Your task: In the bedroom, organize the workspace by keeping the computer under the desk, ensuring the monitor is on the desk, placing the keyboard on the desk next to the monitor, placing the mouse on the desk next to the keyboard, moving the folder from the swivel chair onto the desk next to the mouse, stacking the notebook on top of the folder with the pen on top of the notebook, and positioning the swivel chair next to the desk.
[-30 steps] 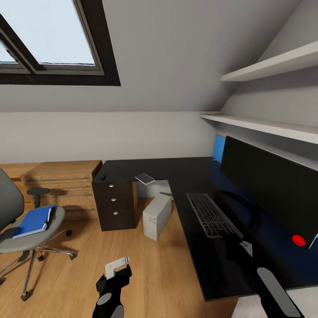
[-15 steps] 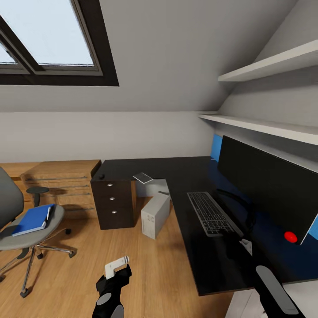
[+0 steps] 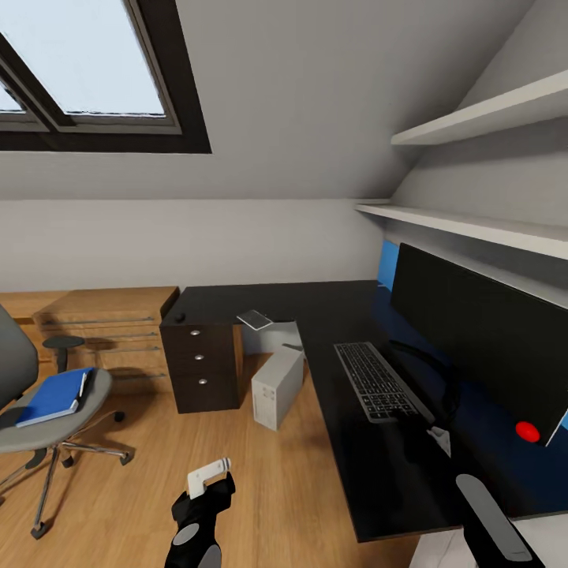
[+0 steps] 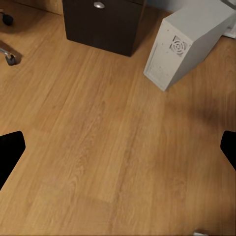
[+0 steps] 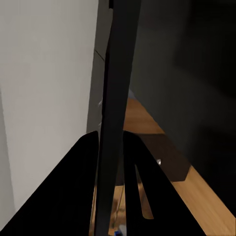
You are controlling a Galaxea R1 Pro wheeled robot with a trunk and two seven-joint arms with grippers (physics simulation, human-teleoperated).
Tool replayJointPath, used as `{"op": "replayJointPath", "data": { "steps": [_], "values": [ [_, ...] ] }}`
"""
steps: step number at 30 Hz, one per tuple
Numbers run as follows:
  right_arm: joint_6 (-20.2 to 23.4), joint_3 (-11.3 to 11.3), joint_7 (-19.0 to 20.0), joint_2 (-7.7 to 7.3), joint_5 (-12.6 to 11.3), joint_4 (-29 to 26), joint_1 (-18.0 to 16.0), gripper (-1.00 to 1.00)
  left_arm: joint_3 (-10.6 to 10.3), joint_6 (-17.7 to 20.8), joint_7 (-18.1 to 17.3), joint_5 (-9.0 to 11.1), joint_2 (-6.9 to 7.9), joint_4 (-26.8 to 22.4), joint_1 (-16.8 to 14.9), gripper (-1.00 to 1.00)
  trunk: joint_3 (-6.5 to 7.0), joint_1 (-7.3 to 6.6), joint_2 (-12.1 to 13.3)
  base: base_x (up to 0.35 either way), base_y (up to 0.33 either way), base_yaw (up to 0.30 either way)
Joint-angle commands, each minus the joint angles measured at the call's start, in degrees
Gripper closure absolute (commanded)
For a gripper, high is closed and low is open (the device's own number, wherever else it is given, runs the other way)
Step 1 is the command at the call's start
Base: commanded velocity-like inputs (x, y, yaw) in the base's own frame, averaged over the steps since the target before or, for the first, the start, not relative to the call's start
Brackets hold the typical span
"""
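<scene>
On the desk (image 3: 315,304) to my right, part of the job looks done. The monitor (image 3: 481,331) stands upright along the back and the keyboard (image 3: 379,383) is held in my right gripper just in front of it. The mouse (image 3: 181,317), as I read that small dark lump, sits at the far corner above the drawer unit (image 3: 201,363), well apart from the keyboard, so it needs moving. The computer (image 3: 278,388) stands on the wooden floor (image 4: 98,147) beside the desk's inner edge. I judge it only partly under the top.

The folder (image 3: 54,396) lies on the seat of the swivel chair (image 3: 16,430), which is well away from the desk. A thin dark strip with a white line along the folder's edge may be the notebook and pen, but I cannot be sure.

My left gripper (image 4: 118,152) hangs over bare floor with its fingers spread wide and empty. My right gripper (image 3: 430,442) is low over the desk by the monitor's stand, its fingers either side of the keyboard, which they hold.
</scene>
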Motion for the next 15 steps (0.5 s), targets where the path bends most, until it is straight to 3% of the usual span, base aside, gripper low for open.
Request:
{"op": "replayJointPath", "data": {
  "steps": [1,11,15],
  "values": [
    [0.3,-0.1,0.1,0.02,-0.5,0.0,0.0,1.0,-0.1,0.3,0.4,0.2,0.02,-0.1,-0.1,-1.0,-0.07,0.03,0.0,0.261,0.0,0.0],
    [0.3,-0.1,0.1,-0.04,-0.5,0.0,0.0,1.0,-0.1,0.3,0.3,0.2,0.02,0.0,-0.1,-1.0,-0.07,0.03,0.0,0.215,-0.051,0.0],
    [0.3,-0.1,0.1,-0.05,-0.5,0.0,-0.1,1.0,-0.1,0.3,0.3,0.2,0.02,0.0,-0.1,-1.0,-0.07,0.03,0.0,0.096,-0.046,0.0]
  ]
}}
